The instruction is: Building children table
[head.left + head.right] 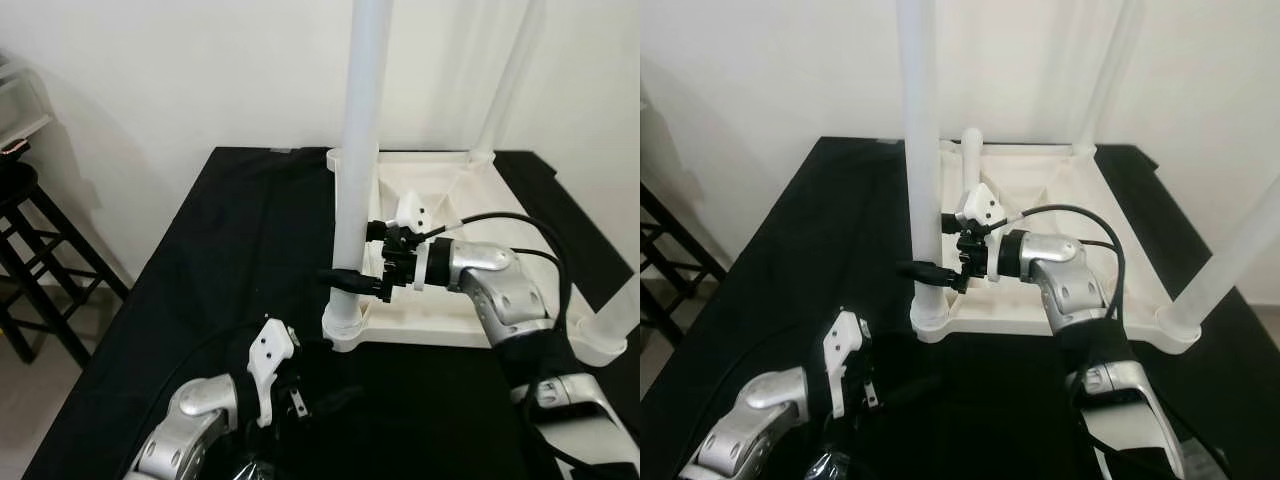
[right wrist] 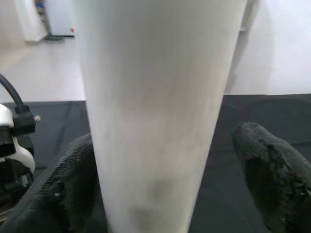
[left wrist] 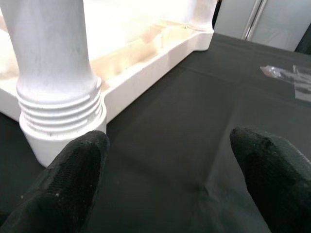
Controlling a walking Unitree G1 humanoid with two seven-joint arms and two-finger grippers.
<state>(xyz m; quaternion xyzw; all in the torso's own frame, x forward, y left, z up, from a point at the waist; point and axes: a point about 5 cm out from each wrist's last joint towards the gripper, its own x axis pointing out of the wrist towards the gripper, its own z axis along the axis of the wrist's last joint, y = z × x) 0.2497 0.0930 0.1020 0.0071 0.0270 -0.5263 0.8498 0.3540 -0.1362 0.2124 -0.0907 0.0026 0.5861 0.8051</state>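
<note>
A white plastic children's table (image 1: 430, 328) lies upside down on a black cloth (image 1: 230, 250). Its near-left leg (image 1: 360, 150) stands upright, its threaded base (image 3: 60, 111) seated in the corner socket. My right gripper (image 1: 345, 280) reaches in from the right and straddles this leg low down, open: in the right wrist view one finger (image 2: 63, 189) lies against the leg (image 2: 155, 97), the other (image 2: 272, 179) stands apart. My left gripper (image 1: 298, 398) hovers open just above the cloth, in front of that corner. Two more legs (image 1: 505, 80) (image 1: 620, 320) stand at the far right and near right.
A black wooden stool (image 1: 30, 250) stands on the floor to the left of the cloth-covered surface. A clear plastic bag (image 3: 289, 77) lies on the cloth. A white wall rises close behind the table. Bare cloth spreads to the left of the upturned table.
</note>
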